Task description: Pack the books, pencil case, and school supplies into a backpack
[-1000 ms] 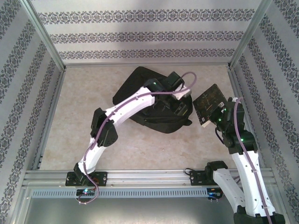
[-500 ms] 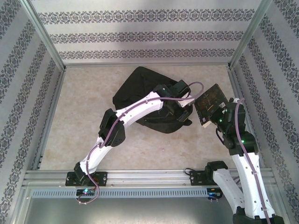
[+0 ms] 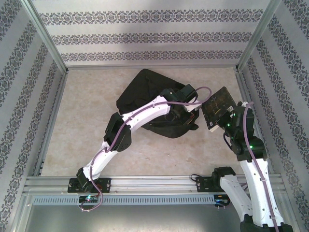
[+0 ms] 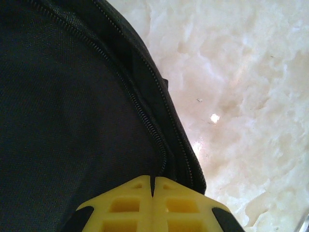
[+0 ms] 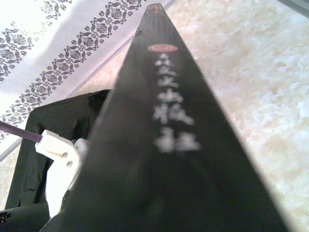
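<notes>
The black backpack (image 3: 145,89) lies flat in the middle of the table. My left gripper (image 3: 190,113) is down at its right edge. In the left wrist view its yellow fingertips (image 4: 153,186) are pressed together where the backpack's (image 4: 63,111) zip line runs between them. My right gripper (image 3: 227,123) holds a dark-covered book (image 3: 218,107) up in the air just right of the backpack. The right wrist view looks along that book's black spine (image 5: 169,121) with white lettering; the spine hides the fingers. The pencil case and the school supplies are out of view.
The pale marbled tabletop (image 4: 251,96) lies bare beside the backpack's edge. Patterned walls and a metal frame (image 3: 48,125) enclose the table on three sides. A white link of the left arm (image 5: 60,154) shows close to the held book.
The left arm has reached further right across the backpack to its right edge, and its jaws have closed there. The right arm and its book have barely moved.
</notes>
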Controlling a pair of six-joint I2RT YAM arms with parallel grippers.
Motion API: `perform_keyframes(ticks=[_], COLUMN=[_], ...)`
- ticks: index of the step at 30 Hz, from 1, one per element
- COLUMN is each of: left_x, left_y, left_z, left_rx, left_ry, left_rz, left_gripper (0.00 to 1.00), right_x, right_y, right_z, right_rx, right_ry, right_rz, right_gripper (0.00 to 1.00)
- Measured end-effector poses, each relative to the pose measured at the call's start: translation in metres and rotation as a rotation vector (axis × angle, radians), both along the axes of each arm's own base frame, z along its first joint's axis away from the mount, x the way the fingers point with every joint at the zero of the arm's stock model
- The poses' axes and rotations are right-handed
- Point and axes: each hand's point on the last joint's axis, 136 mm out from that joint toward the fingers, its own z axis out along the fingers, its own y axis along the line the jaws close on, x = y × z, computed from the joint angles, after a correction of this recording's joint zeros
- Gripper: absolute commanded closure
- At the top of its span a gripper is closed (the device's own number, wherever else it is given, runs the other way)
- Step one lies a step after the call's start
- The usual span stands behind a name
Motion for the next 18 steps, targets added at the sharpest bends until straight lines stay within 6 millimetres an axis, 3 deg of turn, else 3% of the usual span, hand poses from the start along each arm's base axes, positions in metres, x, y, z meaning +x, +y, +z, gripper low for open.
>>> perform_keyframes(ticks=[3, 6, 9, 15, 18], left_x=[0.002, 0.008, 0.017, 0.032, 0.032], left_y=[0.001, 0.006, 0.019, 0.075, 0.103], left_z=[0.003, 0.020, 0.056, 0.147, 0.169], left_rx=[-0.002, -0.028, -0.081, -0.221, -0.276], left_ry=[-0.008, -0.026, -0.074, -0.212, -0.236], left_rz=[0.007, 0.033, 0.084, 0.247, 0.323], left_gripper=[1.00, 1.00, 1.00, 1.00, 1.00], right_x=[0.000, 0.000, 0.000, 0.003, 0.010], right_y=[0.000, 0.000, 0.001, 0.009, 0.022], right_z=[0.000, 0.000, 0.001, 0.000, -0.001], right_rx=[0.000, 0.000, 0.005, 0.033, 0.083], right_ry=[0.000, -0.001, -0.002, 0.002, 0.009], right_rz=[0.000, 0.001, 0.007, 0.043, 0.093], right_gripper=[1.00, 1.00, 1.00, 1.00, 1.00])
